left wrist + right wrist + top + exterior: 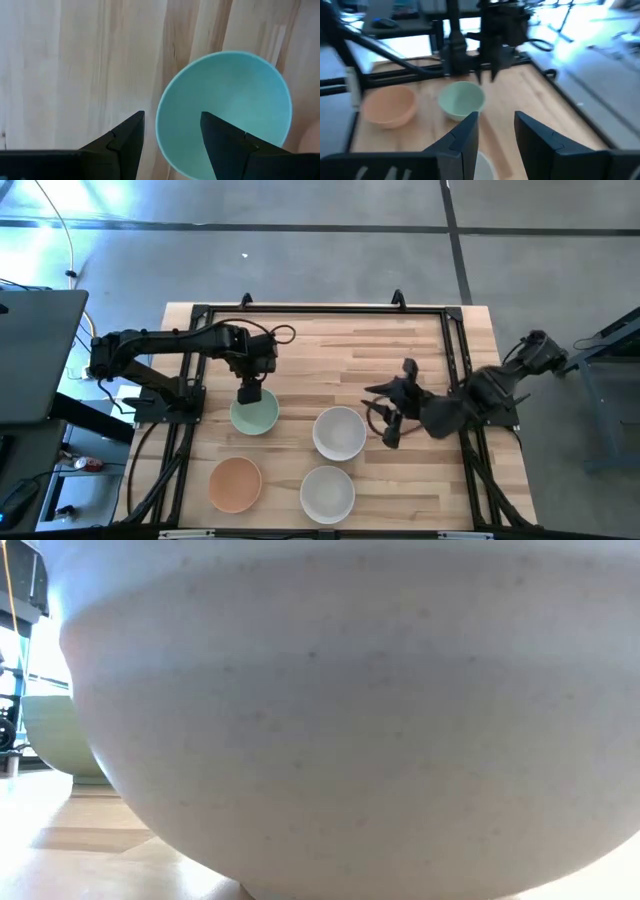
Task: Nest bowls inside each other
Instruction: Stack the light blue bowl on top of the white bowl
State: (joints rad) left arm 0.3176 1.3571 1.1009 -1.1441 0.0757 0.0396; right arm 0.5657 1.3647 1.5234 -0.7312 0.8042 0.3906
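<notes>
A mint green bowl (254, 416) stands upright on the table at the left. My left gripper (250, 392) hangs open above its far rim, pointing down. In the left wrist view the gripper (172, 120) has one finger over the bowl's inside (225, 100) and the other over the bare wood outside the rim; I see no touch. Two white bowls (339, 433) (327, 493) and a peach bowl (235, 484) stand upright nearer the front. My right gripper (388, 430) is open just right of the upper white bowl, with nothing between its fingers (496, 122).
A black frame (320, 310) runs round the table's edges. The nearest white bowl (350, 720) fills the low view, with the mint bowl (50, 735) behind it at the left. Bare wood (340, 355) lies across the table's far half.
</notes>
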